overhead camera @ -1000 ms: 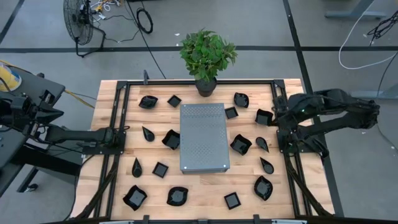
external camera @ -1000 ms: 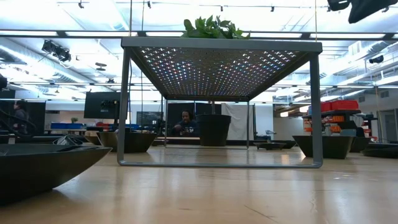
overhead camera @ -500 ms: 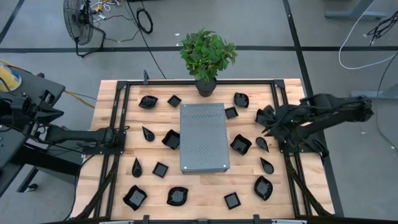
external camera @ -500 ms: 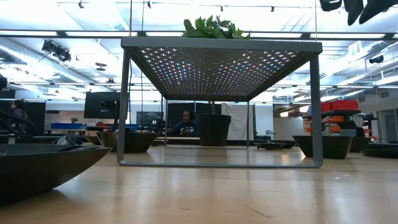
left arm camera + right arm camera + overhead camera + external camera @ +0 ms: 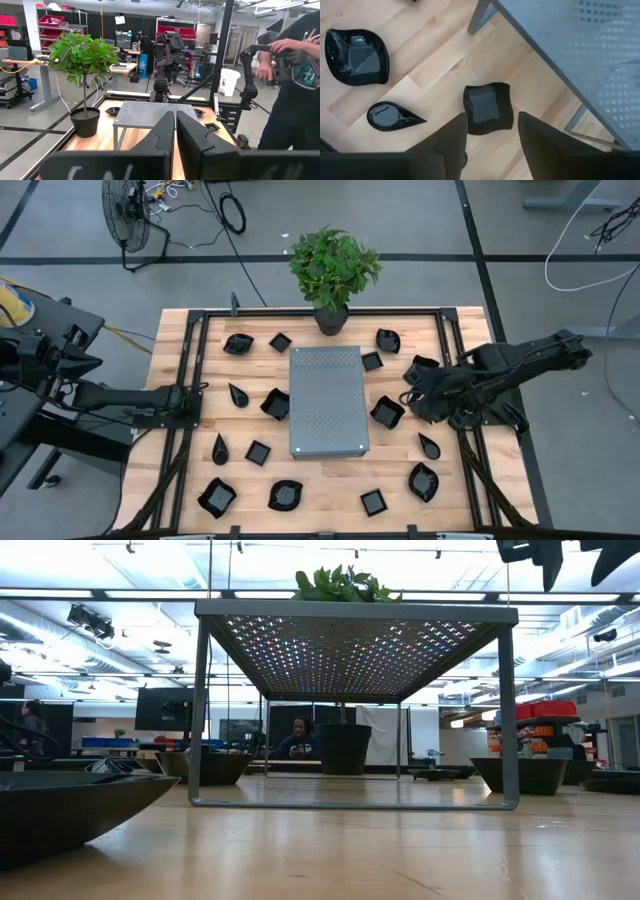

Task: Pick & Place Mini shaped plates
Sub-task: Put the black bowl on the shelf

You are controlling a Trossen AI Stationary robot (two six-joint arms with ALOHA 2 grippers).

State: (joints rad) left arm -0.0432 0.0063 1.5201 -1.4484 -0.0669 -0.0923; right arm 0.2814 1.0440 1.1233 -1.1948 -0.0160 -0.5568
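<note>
- Hanging over the right side of the counter [image 5: 170,330]: right end effector [image 5: 412,395], fingers [image 5: 451,145] half open, nothing between them.
- Lying flat right under it: one small square black plate [image 5: 487,108], bare, not touched.
- Sitting near that plate: teardrop plate [image 5: 394,116] and round wavy plate [image 5: 356,56], both flat on the wood and apart from each other.
- Standing in the middle of the counter: grey slab [image 5: 327,400] full of tiny holes, up on thin legs.
- Scattered all round the slab: many more little black plates, like a square one [image 5: 258,452] on the left and a wavy one [image 5: 285,496] by the near edge.
- Held in the air out past the left edge of the counter: left end effector [image 5: 174,131], fingers pressed together, holding nothing.
- Standing at the far edge: green plant [image 5: 334,268] in a dark pot.
- Showing past the counter in the left wrist view: person [image 5: 296,95] in a dark shirt, hands on another arm rig.
- Sitting far back in the room in the low view: another person [image 5: 297,737].
</note>
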